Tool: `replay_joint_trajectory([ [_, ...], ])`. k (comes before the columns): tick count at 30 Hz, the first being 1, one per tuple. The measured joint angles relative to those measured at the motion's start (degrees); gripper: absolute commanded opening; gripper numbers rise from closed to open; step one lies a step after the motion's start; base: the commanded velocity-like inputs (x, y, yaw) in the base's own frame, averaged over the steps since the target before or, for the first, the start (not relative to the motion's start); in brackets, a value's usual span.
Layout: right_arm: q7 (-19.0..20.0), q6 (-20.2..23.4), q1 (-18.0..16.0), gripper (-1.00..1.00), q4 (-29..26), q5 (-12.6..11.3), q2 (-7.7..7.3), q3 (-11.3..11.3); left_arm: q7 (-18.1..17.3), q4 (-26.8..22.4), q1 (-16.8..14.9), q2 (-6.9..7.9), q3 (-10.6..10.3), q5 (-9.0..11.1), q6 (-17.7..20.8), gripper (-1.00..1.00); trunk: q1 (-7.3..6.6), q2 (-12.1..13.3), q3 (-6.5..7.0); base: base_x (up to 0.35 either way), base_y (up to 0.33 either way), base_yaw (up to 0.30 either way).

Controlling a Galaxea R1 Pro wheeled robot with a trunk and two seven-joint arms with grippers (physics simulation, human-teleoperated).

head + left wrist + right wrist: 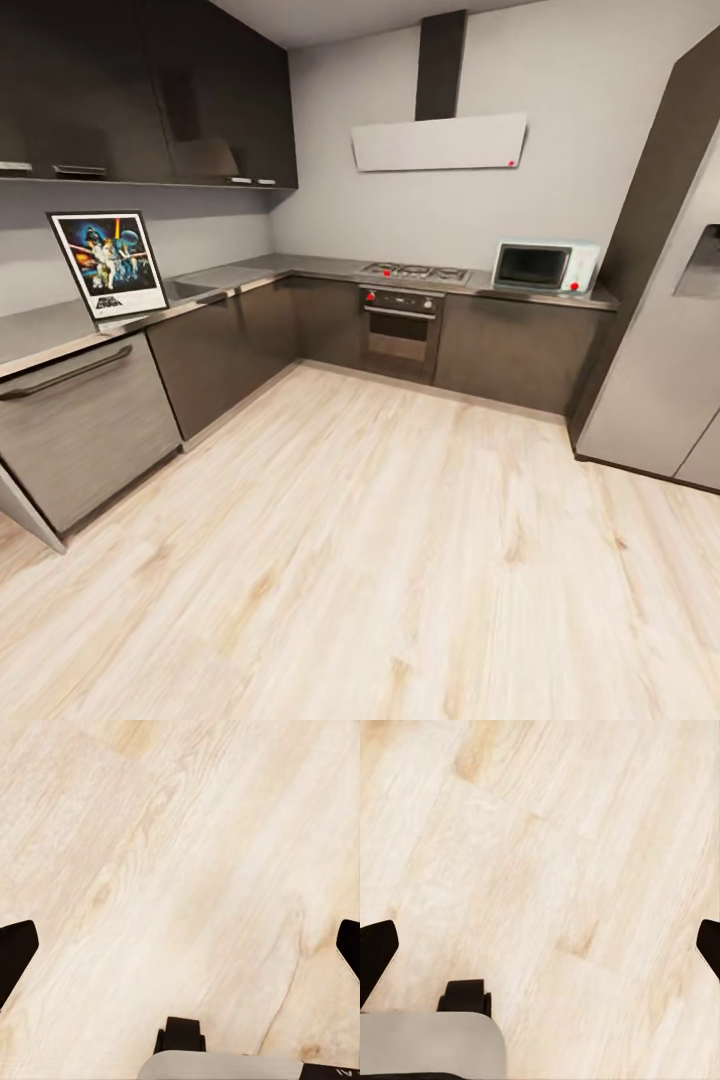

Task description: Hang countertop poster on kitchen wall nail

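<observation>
At the left edge of the head view, a dishwasher front [85,425] with a long dark handle sits under the desk [45,335], the grey kitchen countertop with a shiny front edge. On that desk, in the upper left of the frame, the poster [108,265] stands upright, tilted back against the pale grey wall, its dark blue space scene and black logo facing the room. Above it hang dark wall cabinets [150,90]. Just right of the poster, the inset sink [190,287] shows as a shallow recess. The desk turns the corner and runs along the back wall, where the gas hob [415,271] lies above a built-in oven [400,335] with red knobs. A pale extractor hood [440,142] with a dark chimney hangs over the hob in the upper middle. Right of the hob, a white microwave [545,266] stands on the desk. A tall grey refrigerator [665,330] takes the right edge. The light wooden floor [380,560] spreads across the lower half.

In the left wrist view, the left gripper [180,949] has its black fingers [15,952] spread wide at opposite edges, holding nothing, over the wooden floor. In the right wrist view, the right gripper [540,949] likewise has its fingers [375,952] wide apart and empty above the floor.
</observation>
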Motion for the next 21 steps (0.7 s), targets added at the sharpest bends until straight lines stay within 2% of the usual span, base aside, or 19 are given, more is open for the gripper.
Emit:
replay_joint_trajectory([
  [21,0.0,-0.2,0.0,1.0,0.02,-0.07,-0.04,-0.02,-0.05,0.06,0.02,0.03,0.0,-0.05,0.0,1.0,0.0,0.0,0.0,0.34,0.0,0.0],
])
